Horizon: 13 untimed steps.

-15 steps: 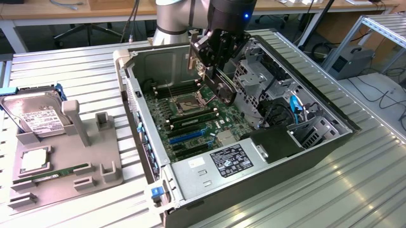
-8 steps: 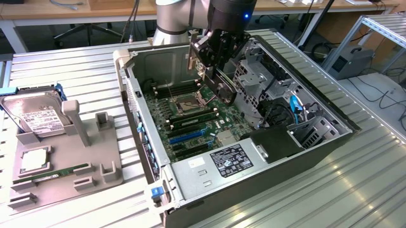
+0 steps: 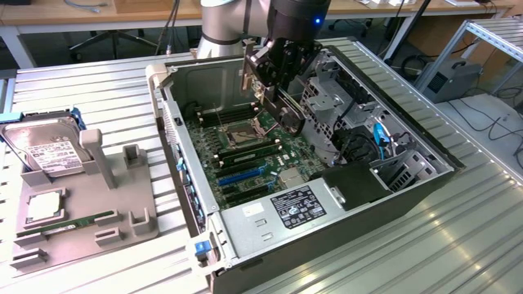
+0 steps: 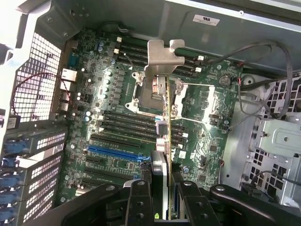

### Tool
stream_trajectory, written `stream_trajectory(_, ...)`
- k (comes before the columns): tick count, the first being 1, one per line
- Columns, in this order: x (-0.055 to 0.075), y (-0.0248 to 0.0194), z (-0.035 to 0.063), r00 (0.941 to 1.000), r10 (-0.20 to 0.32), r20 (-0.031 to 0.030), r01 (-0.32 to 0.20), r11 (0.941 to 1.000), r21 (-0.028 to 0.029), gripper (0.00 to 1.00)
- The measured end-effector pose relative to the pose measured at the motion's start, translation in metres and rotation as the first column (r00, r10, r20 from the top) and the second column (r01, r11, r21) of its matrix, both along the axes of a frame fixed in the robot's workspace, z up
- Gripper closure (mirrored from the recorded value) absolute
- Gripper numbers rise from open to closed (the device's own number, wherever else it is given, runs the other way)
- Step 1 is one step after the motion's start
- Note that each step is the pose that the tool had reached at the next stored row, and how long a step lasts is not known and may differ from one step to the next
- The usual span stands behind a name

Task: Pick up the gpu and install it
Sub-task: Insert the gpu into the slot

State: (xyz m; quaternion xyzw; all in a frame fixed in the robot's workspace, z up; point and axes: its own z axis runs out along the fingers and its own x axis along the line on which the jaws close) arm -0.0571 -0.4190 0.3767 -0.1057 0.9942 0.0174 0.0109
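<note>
Claw point(image 4: 160, 195) clamps gpu point(image 4: 162, 61) above motherboard point(image 4: 113, 108).

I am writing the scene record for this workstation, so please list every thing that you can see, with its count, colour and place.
computer case: one, dark grey, open, lying on the table.
motherboard: one, green, inside the case.
long slot: one, blue, on the motherboard.
gpu: one, green with silver bracket, above the motherboard, between the gripper's fingers.
holder: one, grey, on the table, at the exterior view's left of the case.
hard drive: one, silver, leaning in the holder.
square chip: one, silver, in the holder.
RAM stick: one, green, lying in the holder.
table: one, silver metal, under everything.
gripper: one, black, shut on the gpu.
arm: one, silver grey, above the case.
</note>
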Motion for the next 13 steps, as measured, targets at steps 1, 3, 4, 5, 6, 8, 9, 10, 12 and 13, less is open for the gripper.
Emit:
stream_trajectory(1, 0.0, 0.0, -0.0001, 1.0, 0.001, 0.0, -0.001, 1.0, 0.0, 0.73)
stream_trajectory(3, 0.0, 0.0, -0.0002, 1.0, 0.005, 0.0, -0.005, 1.0, 0.0, 0.73)
stream_trajectory(4, 0.0, 0.0, -0.0002, 1.0, 0.007, 0.0, -0.007, 1.0, 0.0, 0.73)
stream_trajectory(5, 0.0, 0.0, -0.0003, 1.0, 0.008, 0.0, -0.008, 1.0, 0.0, 0.73)
stream_trajectory(6, 0.0, 0.0, -0.0003, 1.0, 0.01, 0.0, -0.01, 1.0, 0.0001, 0.73)
stream_trajectory(8, 0.0, 0.0, -0.0004, 0.9999, 0.013, 0.0, -0.013, 0.9999, 0.0, 0.73)
stream_trajectory(9, 0.0, 0.0, -0.0005, 0.9999, 0.014, 0.0, -0.014, 0.9999, 0.0, 0.73)
stream_trajectory(10, 0.0, 0.0, -0.0005, 0.9999, 0.016, 0.0, -0.016, 0.9999, 0.0, 0.73)
stream_trajectory(12, 0.0, 0.0, -0.0006, 0.9998, 0.018, 0.0, -0.018, 0.9998, 0.0, 0.73)
stream_trajectory(13, 0.0, 0.0, -0.0006, 0.9998, 0.019, 0.0, -0.019, 0.9998, 0.0, 0.73)
